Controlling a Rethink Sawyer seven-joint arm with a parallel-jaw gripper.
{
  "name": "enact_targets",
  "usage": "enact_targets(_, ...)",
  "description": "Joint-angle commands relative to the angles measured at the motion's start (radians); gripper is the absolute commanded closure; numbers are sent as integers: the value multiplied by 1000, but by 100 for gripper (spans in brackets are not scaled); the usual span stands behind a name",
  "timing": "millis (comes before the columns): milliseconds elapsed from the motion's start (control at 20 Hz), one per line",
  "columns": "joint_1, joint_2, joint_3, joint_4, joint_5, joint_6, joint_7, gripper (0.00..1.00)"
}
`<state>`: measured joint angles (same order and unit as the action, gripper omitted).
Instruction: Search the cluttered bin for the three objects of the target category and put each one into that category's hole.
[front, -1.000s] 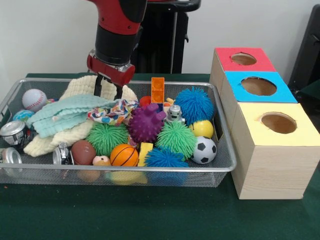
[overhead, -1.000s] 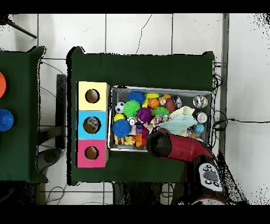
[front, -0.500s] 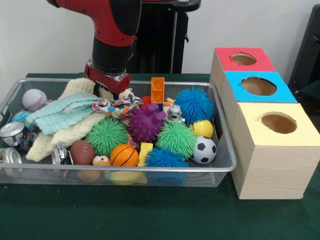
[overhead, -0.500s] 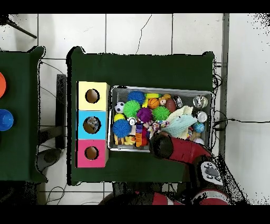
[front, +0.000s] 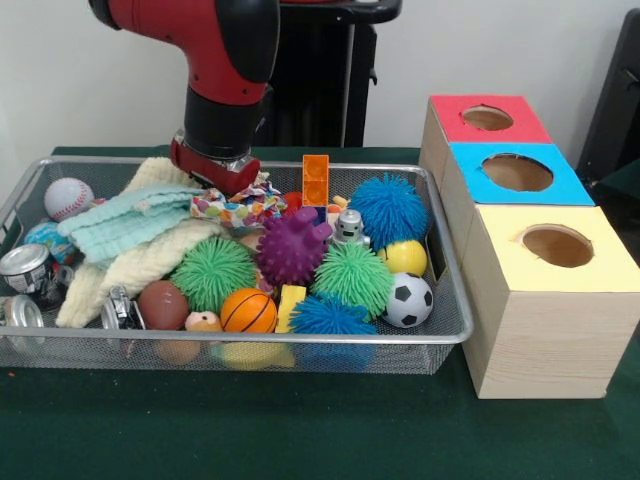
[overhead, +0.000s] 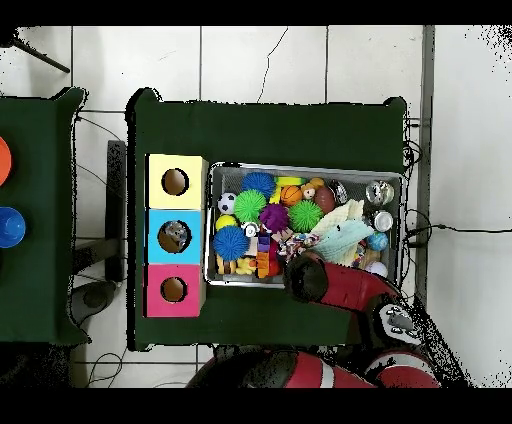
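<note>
Reaching down from the top of the front view, the red and black arm is setting its gripper (front: 212, 178) against the cloths at the back left of the bin (front: 455, 300). Whether the fingers are open or closed cannot be told, since the gripper's red collar and the fabric are hiding them. The bin is sitting on the green worktop (front: 300, 430) at the left and centre of the frame, just beside the row of three boxes on the right. A patterned cloth (front: 238, 207) is lying right under the gripper, with a pale teal cloth (front: 125, 222) and a cream cloth (front: 130, 270) spreading to its left. A purple spiky ball (front: 291, 248) is resting near the bin's middle, a soccer ball (front: 408, 300) toward its front right corner. In the overhead view the arm is covering the bin's lower edge (overhead: 245, 283).
</note>
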<state>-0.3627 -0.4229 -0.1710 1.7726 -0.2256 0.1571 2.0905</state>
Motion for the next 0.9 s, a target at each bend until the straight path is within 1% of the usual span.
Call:
enact_targets(50,-14,23,75,6,-20,-16,70,100)
enact_targets(100,-2,18,66,0,-19,-30,78,100)
enact_targets(150,14,-5,54,0,-12,-27,88,100)
enact_targets(200,33,-33,36,-2,-5,-22,97,100)
enact_targets(300,54,-97,31,0,3,12,93,100)
enact_targets(400,80,-169,24,-8,9,65,77,100)
enact_targets(550,82,-260,58,-18,20,162,30,100)
enact_targets(650,78,-293,82,-28,27,211,7,100)
enact_targets(800,88,-320,90,-66,29,288,-18,100)
enact_targets(900,80,-322,110,-82,31,292,-20,100)
